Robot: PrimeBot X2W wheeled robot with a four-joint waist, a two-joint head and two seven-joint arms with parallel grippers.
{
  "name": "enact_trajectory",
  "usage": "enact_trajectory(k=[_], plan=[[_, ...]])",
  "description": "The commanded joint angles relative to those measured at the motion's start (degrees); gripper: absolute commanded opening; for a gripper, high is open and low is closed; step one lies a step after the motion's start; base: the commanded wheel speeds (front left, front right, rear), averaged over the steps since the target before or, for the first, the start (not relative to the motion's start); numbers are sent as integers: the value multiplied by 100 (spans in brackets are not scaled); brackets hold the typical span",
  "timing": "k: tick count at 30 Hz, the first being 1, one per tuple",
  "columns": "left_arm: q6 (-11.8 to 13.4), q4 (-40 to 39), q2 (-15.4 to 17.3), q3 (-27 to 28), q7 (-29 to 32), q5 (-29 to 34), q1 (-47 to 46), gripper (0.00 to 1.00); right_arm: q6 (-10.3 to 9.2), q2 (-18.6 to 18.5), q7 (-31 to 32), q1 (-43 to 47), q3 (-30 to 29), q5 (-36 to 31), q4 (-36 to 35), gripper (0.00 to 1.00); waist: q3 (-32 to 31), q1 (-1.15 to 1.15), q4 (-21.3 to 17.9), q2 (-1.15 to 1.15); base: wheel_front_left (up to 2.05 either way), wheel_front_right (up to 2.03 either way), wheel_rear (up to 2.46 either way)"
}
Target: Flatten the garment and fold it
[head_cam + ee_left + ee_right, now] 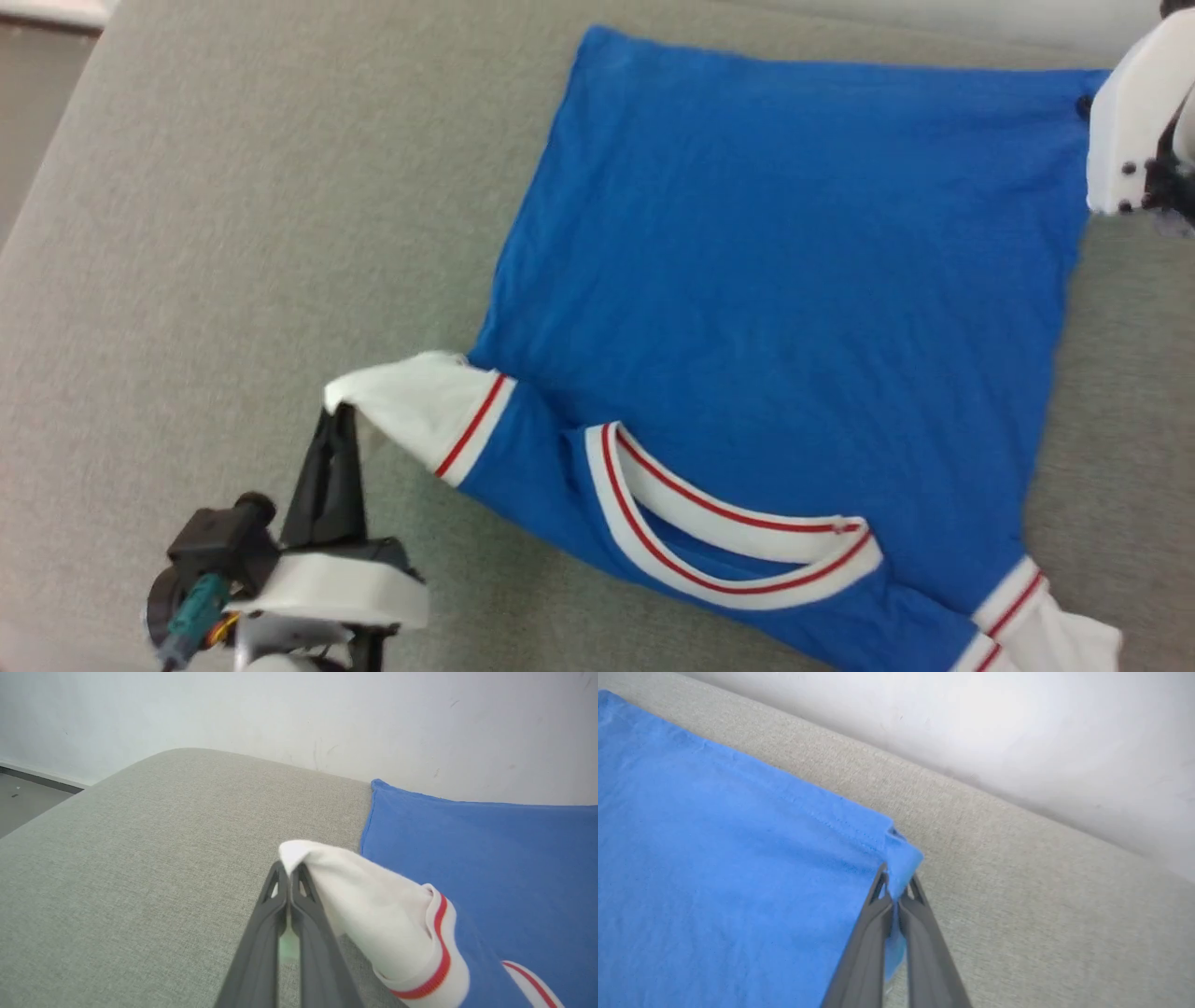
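Royal-blue jersey T-shirt [775, 280] with white sleeves and a red-striped white collar is lying spread across the middle and right of the head view on a grey woven fabric surface [215, 243], its collar toward the bottom edge and its hem toward the top. At the lower left, the left gripper [342, 411] is pinching the tip of one white sleeve [411, 401], its two dark fingers pressed together on the cloth and holding it slightly raised off the surface. In the right wrist view, the right gripper [896, 887] is clenching the blue hem corner [903, 863], with a fold of fabric caught between its closed fingers; in the head view its white housing is showing at the upper right edge beside that corner. The other sleeve [1055, 635] is lying crumpled at the bottom right. A pale wall [299, 714] is standing behind the surface.
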Motion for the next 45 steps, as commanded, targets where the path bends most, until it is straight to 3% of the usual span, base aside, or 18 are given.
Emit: enact_trajectory(k=[1, 8, 12, 15, 19, 23, 26, 27, 30, 35, 40, 45], plan=[[38, -32, 41, 40, 18, 10, 51, 0, -4, -98, -34, 144, 42, 40, -80, 0, -538, 0, -525, 0, 0, 0, 0], [282, -248, 366, 402, 366, -45, 550, 0, -4, -1049, 51, 1697, 540, 625, -1729, 0, -1206, 0, -1247, 0, 0, 0, 0], [417, -363, 494, 635, 507, -124, 891, 0, -4, -1525, 266, 3038, 276, 818, -2691, 0, -1419, 0, -1606, 0, 0, 0, 0], [510, -431, 564, 785, 618, -183, 1114, 0, -4, -1655, 451, 4234, -220, 885, -3338, 0, -1453, 0, -1843, 0, 0, 0, 0], [566, -445, 646, 921, 712, -248, 1279, 0, -4, -1399, 764, 5811, -1090, 855, -4047, 0, -1410, 0, -2065, 0, 0, 0, 0], [579, -393, 663, 953, 749, -294, 1301, 0, -4, -675, 1246, 7225, -1929, 697, -4672, 0, -1350, 0, -2141, 0, 0, 0, 0], [580, -353, 639, 933, 747, -320, 1289, 0, -4, -40, 1578, 7924, -2293, 611, -5089, 24, -1318, 0, -2161, 0, 0, 0, 0], [582, -345, 629, 923, 747, -327, 1282, 0, -4, 120, 1572, 8038, -2390, 558, -5252, 96, -1305, 0, -2163, 0, 0, 0, 0], [590, -335, 617, 898, 753, -332, 1251, 0, -4, 479, 1148, 8022, -2666, 413, -5727, 100, -1264, 0, -2168, 0, 0, 0, 0], [609, -375, 639, 856, 806, -312, 1182, 0, -4, 816, -413, 7166, -2900, -15, -5933, 100, -1164, 0, -2176, 0, 0, 0, 0], [605, -435, 618, 732, 803, -248, 1004, 0, -4, 1150, -1652, 6027, -2489, -177, -5219, 100, -1003, 0, -2085, 0, 0, 0, 0], [563, -489, 568, 563, 770, -191, 772, 0, -4, 1336, -1844, 4851, -1701, 7, -4119, 100, -773, 0, -1956, 0, 0, 0, 0]])
